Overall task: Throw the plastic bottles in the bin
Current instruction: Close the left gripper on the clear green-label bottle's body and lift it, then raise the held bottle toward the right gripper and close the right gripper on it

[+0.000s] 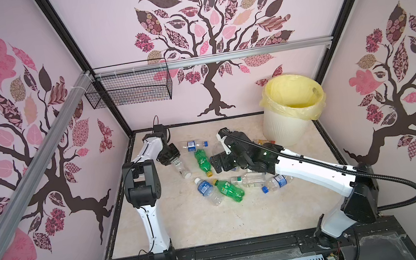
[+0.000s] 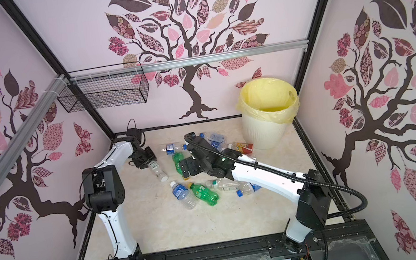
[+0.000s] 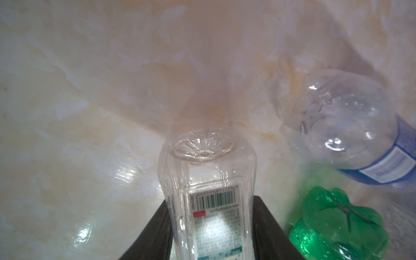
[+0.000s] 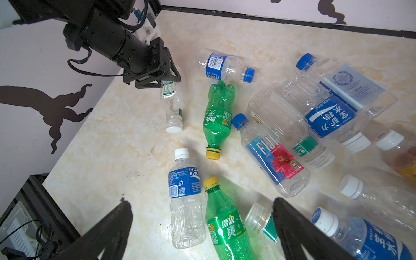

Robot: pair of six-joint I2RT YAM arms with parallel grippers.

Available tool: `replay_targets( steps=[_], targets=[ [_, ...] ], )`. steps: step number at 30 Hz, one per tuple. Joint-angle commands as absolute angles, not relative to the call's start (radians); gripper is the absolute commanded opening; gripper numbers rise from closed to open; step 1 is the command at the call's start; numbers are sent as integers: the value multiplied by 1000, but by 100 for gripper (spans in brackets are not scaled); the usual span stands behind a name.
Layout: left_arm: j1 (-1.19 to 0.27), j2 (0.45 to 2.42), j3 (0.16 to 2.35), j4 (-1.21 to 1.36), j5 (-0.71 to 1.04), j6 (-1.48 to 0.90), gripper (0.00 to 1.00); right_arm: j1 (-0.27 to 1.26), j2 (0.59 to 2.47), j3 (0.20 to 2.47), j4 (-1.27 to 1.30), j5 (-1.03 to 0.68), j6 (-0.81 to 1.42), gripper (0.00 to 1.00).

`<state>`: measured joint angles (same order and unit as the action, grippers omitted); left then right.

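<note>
Bases sit on the near rail (image 1: 245, 248); left arm (image 1: 146, 150) rises, folds at the elbow and reaches far-left, left gripper (image 1: 175, 161) tilted down, fingers clamped on a clear white-capped bottle (image 1: 182, 168), lift off the table (image 1: 187, 227) unclear. Right arm (image 1: 312, 171) stretches from near right to centre, right gripper (image 4: 201, 201) fingers spread wide above the plastic bottles (image 1: 205, 187) scattered mid-table, several hidden beneath it in both top views. Bin (image 1: 284, 131) stands far right, its floor unseen.

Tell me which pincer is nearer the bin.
Right. The right pincer is open over the bottles, left of the bin in a top view; the left pincer, farther left, grips a clear bottle.
</note>
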<state>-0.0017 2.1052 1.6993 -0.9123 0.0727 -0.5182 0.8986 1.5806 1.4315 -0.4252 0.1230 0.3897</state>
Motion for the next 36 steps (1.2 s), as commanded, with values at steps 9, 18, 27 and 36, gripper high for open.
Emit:
replay_targets(
  steps=[9,18,27,36],
  targets=[
    [-2,1985,1626,-938,139,-526,39,903,1588,1485,-421,87,389,99],
    [-37,1772,1572,-910,235,-559,40,889,1605,1543,-422,18,407,100],
    [-152,1593,1557,-880,269,-636,41,793,1584,1566,-417,-133,472,100],
    [-274,1525,1647,-865,318,-699,42,775,1525,1485,-393,-168,463,100]
  ],
)
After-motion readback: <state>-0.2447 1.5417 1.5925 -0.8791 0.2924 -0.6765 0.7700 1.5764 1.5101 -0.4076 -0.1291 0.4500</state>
